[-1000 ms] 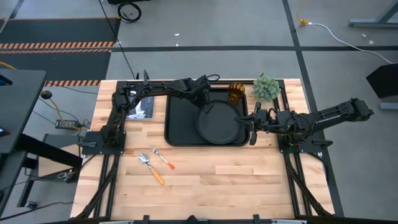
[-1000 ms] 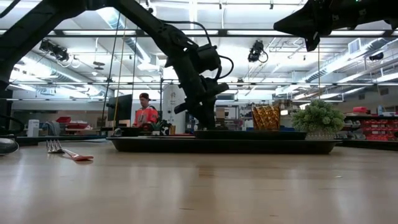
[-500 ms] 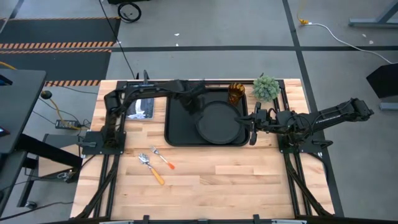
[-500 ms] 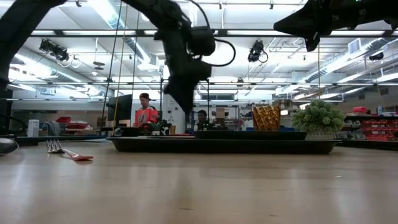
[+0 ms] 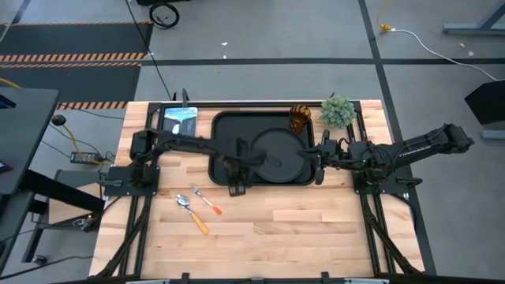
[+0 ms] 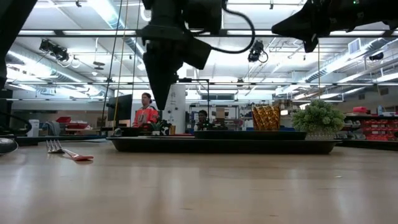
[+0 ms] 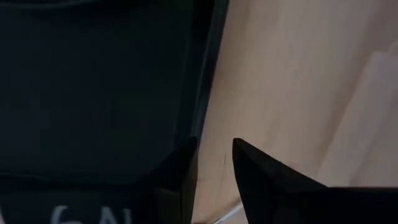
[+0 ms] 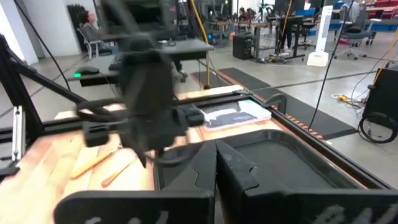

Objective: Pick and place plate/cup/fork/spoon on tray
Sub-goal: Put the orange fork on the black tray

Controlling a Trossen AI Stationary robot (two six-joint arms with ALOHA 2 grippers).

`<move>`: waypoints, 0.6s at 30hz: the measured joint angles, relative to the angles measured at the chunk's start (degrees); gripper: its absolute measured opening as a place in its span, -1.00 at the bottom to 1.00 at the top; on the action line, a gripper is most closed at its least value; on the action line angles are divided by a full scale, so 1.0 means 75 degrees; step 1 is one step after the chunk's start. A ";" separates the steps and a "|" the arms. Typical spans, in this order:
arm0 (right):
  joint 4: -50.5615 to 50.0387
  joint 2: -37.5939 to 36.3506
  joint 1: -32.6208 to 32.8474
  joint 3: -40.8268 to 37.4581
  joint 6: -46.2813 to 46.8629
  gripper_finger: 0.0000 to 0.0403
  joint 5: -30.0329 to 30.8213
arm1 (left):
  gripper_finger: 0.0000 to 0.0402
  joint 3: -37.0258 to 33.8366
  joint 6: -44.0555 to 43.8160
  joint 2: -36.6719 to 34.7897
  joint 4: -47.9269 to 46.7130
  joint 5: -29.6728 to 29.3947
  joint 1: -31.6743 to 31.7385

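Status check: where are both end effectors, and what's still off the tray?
Left end effector empty at tray front edge. Right end effector waits by plate. Fork, spoon, cup off tray.

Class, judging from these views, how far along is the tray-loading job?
Done: the plate lies in the tray. In hand: nothing; the left gripper hangs at the tray's near rim. Left: the cup beyond the tray, the fork and spoon on the table.
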 joint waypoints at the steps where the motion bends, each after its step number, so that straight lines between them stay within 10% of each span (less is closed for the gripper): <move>1: -0.0004 0.0055 0.0033 0.0000 -0.0001 -0.96 0.0014 | -0.47 0.0000 -0.0152 0.0000 -0.0001 -0.0239 -0.0188; 12: 0.0337 0.0707 0.0676 0.0000 -0.0811 -0.96 0.0017 | -0.47 0.0000 -0.4056 0.0000 -0.0403 -0.3659 -0.2211; 18: 0.0353 0.0723 0.0676 0.0000 -0.1550 -0.96 0.0015 | -0.54 -0.0424 -0.6403 -0.0050 -0.0806 -0.4197 -0.2609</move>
